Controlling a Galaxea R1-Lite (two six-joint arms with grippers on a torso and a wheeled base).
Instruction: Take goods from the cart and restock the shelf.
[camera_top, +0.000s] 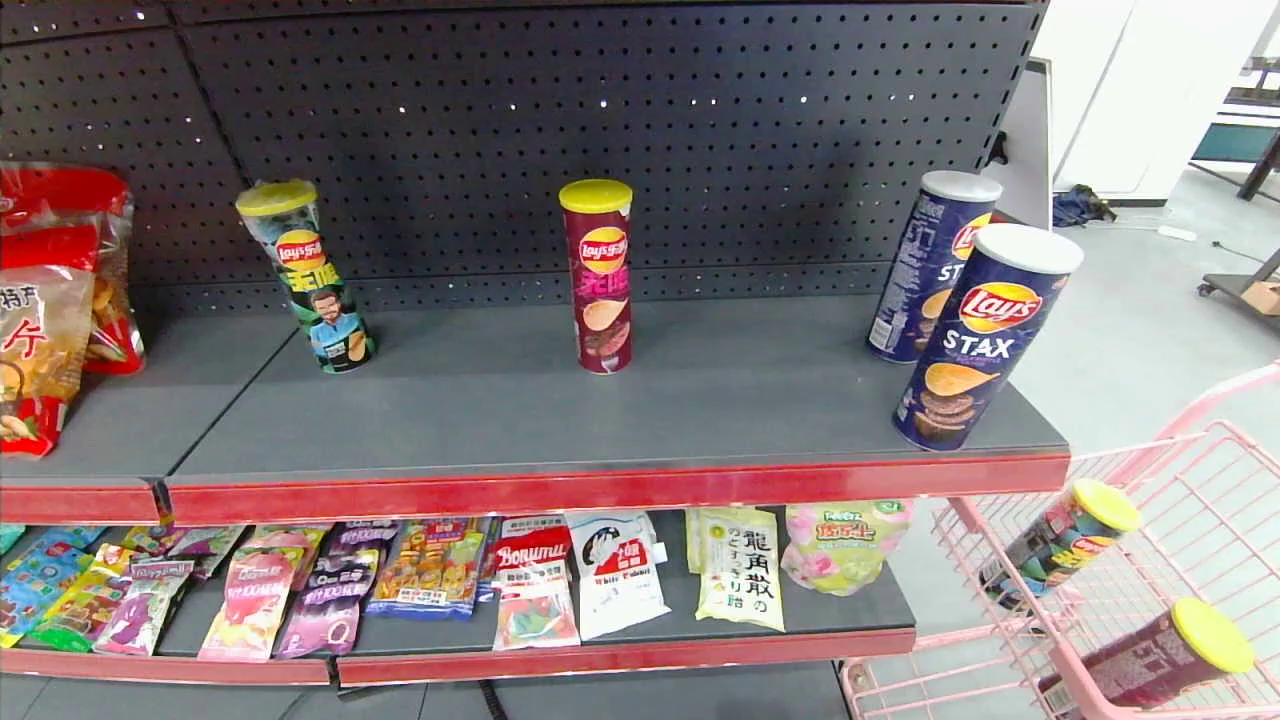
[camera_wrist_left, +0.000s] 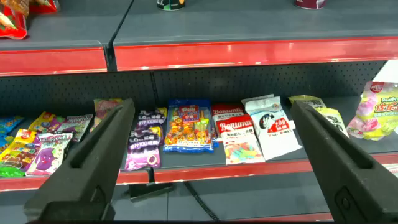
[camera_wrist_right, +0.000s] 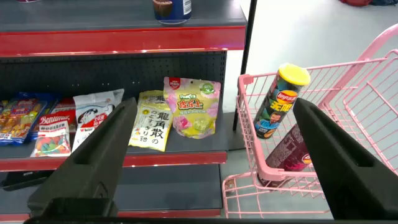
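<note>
Wide-spread black fingers of the left gripper framed the snack packets on the lower shelf and held nothing. The right gripper was just as fully parted and empty, aimed between the shelf end and the pink cart. Judging by what they faced, both arms sat low and roughly level, below the top shelf's red edge, pointing forward and touching nothing.

At the lower right of the head view the cart held the goods to be moved. These were a green can standing against the wire side and a maroon can leaning lower down, both with yellow lids.

On the top shelf a shelved green can stood upright at centre-left and a shelved maroon can at centre. Two blue cans stood one behind the other at the right end. Each probably marked a flavour's row, with bare board in front left for the cart's matching cans. Being nearer the cart, the right arm seemed the one posed to fetch them.
</note>
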